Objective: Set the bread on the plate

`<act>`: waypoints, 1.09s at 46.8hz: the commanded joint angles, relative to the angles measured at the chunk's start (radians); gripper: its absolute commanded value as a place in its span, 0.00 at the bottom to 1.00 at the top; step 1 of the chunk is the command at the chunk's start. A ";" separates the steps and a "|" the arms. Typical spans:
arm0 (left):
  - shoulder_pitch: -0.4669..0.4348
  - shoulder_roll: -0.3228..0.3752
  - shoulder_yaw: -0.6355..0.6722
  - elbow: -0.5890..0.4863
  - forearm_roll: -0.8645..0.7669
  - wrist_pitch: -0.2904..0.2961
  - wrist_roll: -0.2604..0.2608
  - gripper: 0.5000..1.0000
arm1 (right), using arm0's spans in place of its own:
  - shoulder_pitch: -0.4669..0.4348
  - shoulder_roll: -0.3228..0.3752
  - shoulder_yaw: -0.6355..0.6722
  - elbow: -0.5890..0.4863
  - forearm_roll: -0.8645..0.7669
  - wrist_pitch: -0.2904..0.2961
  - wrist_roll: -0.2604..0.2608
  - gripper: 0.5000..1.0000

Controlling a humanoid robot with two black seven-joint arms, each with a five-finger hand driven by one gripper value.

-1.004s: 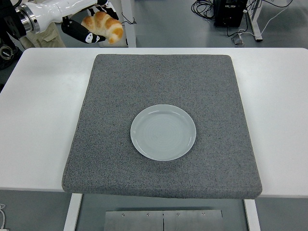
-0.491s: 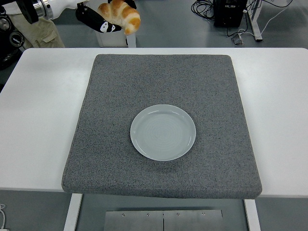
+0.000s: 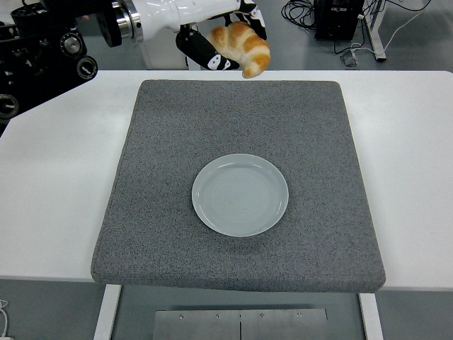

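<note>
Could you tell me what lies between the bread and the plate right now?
Only bare grey mat, seen in the head view. The left robot hand holds the bread above the mat's far edge; the plate sits empty at the middle.

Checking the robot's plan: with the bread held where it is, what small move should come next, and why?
Probably carry the bread toward the near side and slightly right, then lower it: the left hand holds it above the table's far edge, while the plate sits empty mid-mat.

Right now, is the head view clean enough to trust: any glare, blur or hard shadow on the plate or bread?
Head view: even, soft light; the plate shows only a faint sheen along its rim; the bread in the left hand is slightly soft-edged; the grey mat is sharp, with no hard shadows.
</note>
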 commanded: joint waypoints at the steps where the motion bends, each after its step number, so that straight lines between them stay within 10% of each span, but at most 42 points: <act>1: -0.001 -0.034 0.000 0.000 0.001 0.000 0.001 0.00 | 0.000 0.000 0.000 0.000 0.000 0.000 0.000 1.00; 30: -0.004 -0.200 0.064 0.002 0.025 -0.001 0.006 0.00 | 0.000 0.000 0.000 0.000 0.000 0.000 0.000 1.00; 51: 0.067 -0.192 0.120 0.009 0.111 0.003 0.010 0.00 | 0.000 0.000 0.000 0.000 0.000 0.000 0.000 1.00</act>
